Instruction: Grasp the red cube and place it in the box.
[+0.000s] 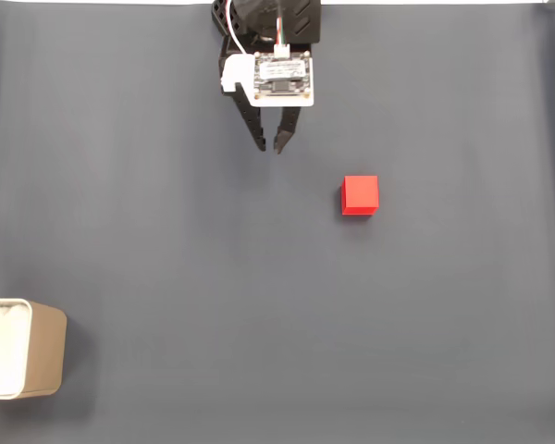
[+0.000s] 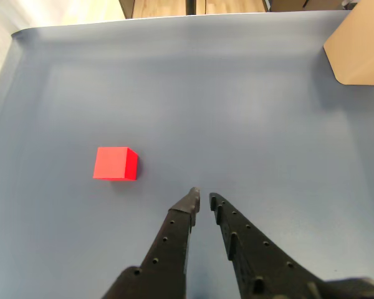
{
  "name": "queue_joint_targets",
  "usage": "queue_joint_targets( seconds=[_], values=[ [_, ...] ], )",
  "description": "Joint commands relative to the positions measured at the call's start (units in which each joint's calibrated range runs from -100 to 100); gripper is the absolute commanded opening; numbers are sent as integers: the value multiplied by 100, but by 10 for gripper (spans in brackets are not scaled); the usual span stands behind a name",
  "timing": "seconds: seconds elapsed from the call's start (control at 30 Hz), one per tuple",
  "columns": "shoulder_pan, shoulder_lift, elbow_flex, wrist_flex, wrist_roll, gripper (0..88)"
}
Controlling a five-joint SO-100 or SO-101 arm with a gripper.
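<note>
While the fixed view looks straight down on the dark grey table (image 1: 166, 231), the box (image 1: 23, 349) sits at its far left, near the lower corner, cut by the frame edge; from here its pale rim and white inside show, with the tan wall facing right. Further right, at the top middle, the arm's black gripper (image 1: 270, 147) points down the picture, a white circuit board (image 1: 283, 77) with a small cable mounted on its back. Its jaws stand narrow, the tips close but with a thin gap between them, and they hold nothing. To the right of it and a little lower lies the red cube (image 1: 360, 195), flat on the table, apart from the jaws and well apart from the box.

From the other view, which looks along the jaws from behind, the order flips. The red cube (image 2: 115, 164) lies to the left, ahead of the tips and off to their side, with one darker face turned right. The gripper (image 2: 202, 196) rises from the bottom edge, its two black fingers (image 2: 174, 230) dotted with small holes that the fixed view does not show. At the top right corner, only the tan outer wall of the box (image 2: 361, 47) appears.
</note>
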Motion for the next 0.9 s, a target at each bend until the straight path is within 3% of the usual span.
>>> queue_joint_targets(
  seconds=[0.0, 0.47, 0.87],
  values=[
    [-229, 343, -659, 123, -49, 35],
    [-1018, 1339, -1727, 451, -357, 91],
    [-1259, 1894, -2183, 525, -474, 201]
  ],
)
